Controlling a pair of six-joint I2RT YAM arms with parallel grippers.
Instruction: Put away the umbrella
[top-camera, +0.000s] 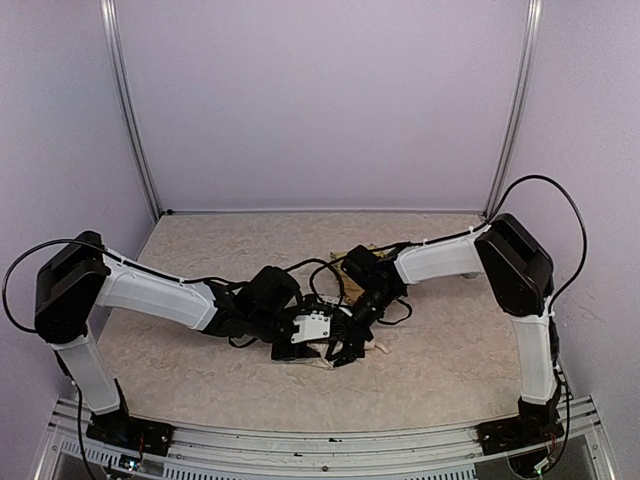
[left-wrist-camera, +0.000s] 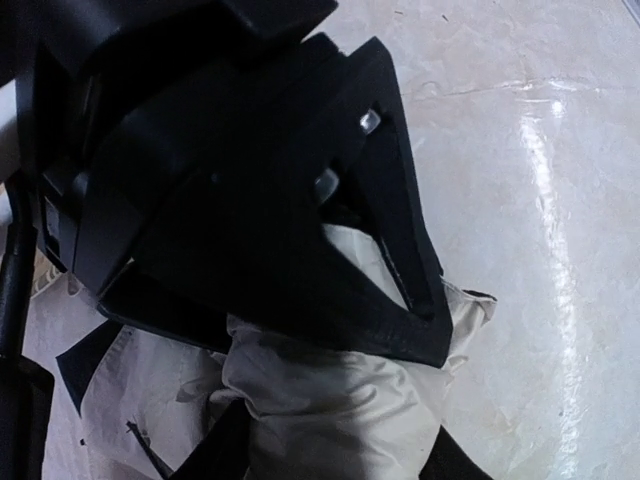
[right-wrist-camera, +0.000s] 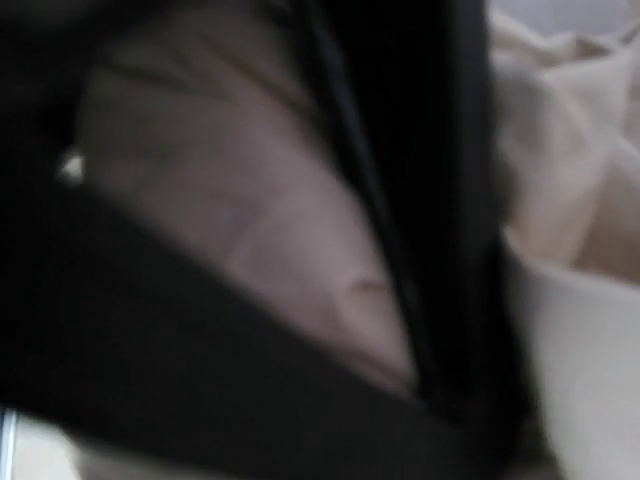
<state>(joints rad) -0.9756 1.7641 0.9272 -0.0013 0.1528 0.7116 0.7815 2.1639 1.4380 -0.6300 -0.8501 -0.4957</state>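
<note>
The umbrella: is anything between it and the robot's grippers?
Nothing visible does. The left gripper and right gripper are both right at the umbrella at mid-table, its cream fabric close in both wrist views.

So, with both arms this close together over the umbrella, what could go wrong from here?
1. The left end effector and the right end effector crowd one spot, so they might collide.
2. The umbrella lies with its fabric loose and bunched, so a grasp may catch only cloth and slip.
3. The right wrist view is blurred and the arms hide most of the umbrella from above, so a mistake may go unseen.
</note>
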